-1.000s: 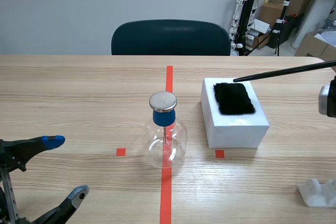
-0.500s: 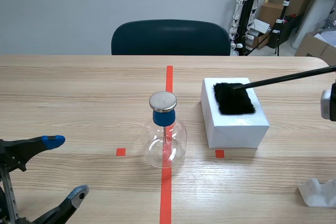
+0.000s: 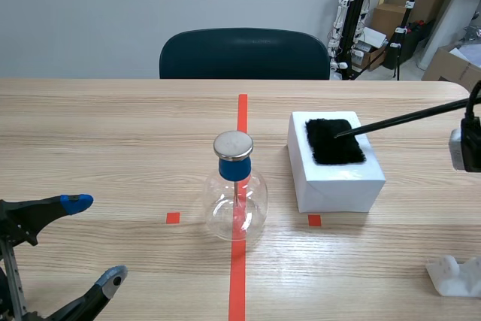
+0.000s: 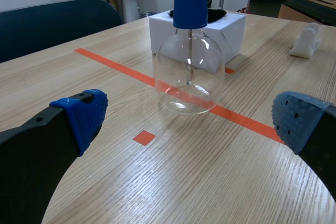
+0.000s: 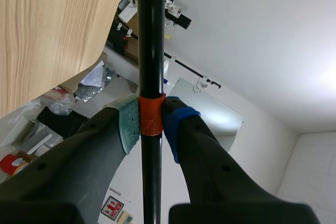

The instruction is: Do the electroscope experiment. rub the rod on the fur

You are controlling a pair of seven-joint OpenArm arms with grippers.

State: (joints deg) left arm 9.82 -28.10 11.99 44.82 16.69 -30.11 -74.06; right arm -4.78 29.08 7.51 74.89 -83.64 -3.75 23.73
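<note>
Black rod [image 3: 402,119] with an orange band [image 5: 151,116], black fur [image 3: 334,141] on a white box [image 3: 342,182], blue-stoppered clear flask [image 3: 236,208].

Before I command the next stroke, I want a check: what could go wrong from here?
The right gripper holds the rod far from its tip, so pressing on the fur could twist it between the pads. The white box looks unfixed; strokes may shove it toward the glass electroscope.

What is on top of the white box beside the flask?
A black fur patch lies on the white box, and the tip of the black rod rests on it. The box top under the fur is covered, and its inside cannot be seen.
</note>
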